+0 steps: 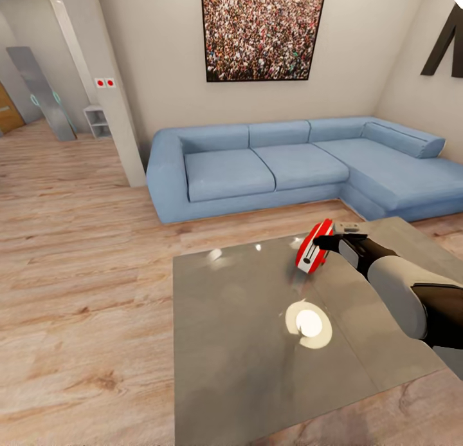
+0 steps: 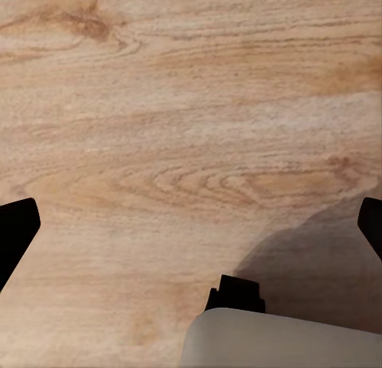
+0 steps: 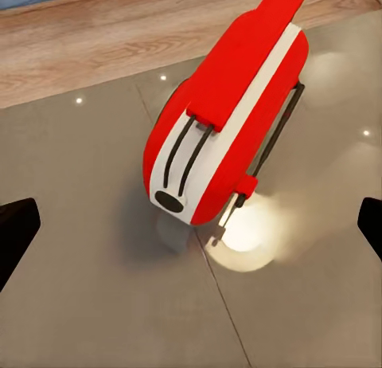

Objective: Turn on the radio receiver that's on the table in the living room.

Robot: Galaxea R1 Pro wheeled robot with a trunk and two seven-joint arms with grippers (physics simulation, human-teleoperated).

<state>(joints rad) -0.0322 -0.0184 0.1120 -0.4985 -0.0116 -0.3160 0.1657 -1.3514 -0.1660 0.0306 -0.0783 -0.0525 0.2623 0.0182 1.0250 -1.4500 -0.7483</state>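
Fingers (image 3: 17, 229) of the right gripper (image 1: 328, 242): two dark tips at opposite edges of the right wrist view, spread wide, pinching nothing. In the head view the gripper reaches over the surface and meets the radio receiver's upper edge; actual contact cannot be told.

Radio receiver (image 3: 227, 117): red body, white edge band with two dark slots and a dark oval, thin dark rod along one side. Tilted, standing on its edge on the surface (image 1: 244, 343), toward the far right part of it. No readable writing or brand on it.

Surface: glossy grey top, reflecting a round white light patch (image 1: 308, 324) and small light spots.

Fingers (image 2: 16, 232) of the left gripper: dark tips at opposite edges of the left wrist view, spread apart, holding nothing, above the wood plank floor (image 2: 191, 129).

Surroundings: blue sectional sofa (image 1: 283, 166) beyond the surface; framed crowd picture (image 1: 262, 31) on the beige wall above it; two small red-and-white wall plates (image 1: 105, 83), markings unreadable.
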